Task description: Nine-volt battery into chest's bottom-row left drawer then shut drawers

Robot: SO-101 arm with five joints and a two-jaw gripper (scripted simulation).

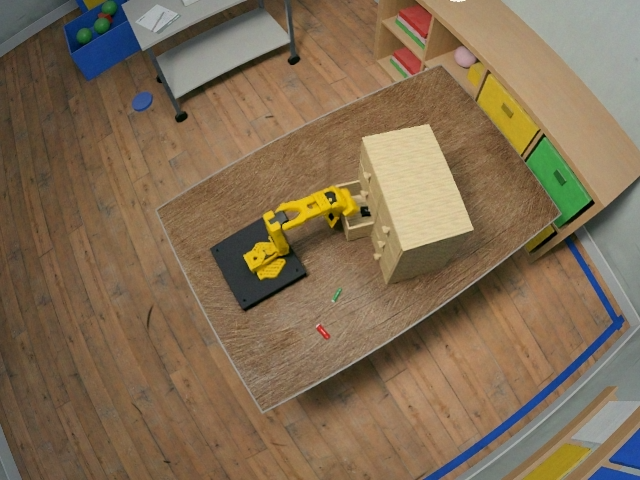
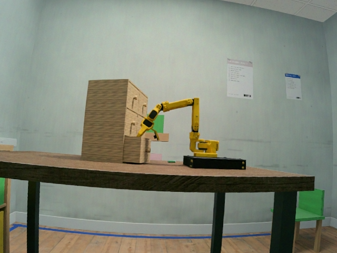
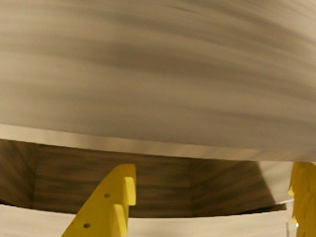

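Near the desk's middle from above, your claw (image 1: 348, 211) (image 2: 147, 137) (image 3: 212, 190) gapes partway, empty; nine-volt battery (image 1: 365, 211) sits in the open drawer (image 1: 359, 230) (image 2: 132, 149) (image 3: 197, 227).

Behind the yellow gripper (image 1: 366, 210) (image 2: 147, 136) (image 3: 213, 190) runs a slim, yellow arm (image 1: 313, 204) (image 2: 178, 104) with black blocks at its joints (small dark holes dot one finger (image 3: 107, 196)).

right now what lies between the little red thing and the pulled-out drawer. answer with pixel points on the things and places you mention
The little green thing (image 1: 336, 295) (image 2: 171, 161) lies between the red thing (image 1: 322, 331) and the drawer (image 1: 360, 231) (image 2: 131, 149) (image 3: 197, 228), in the top view.
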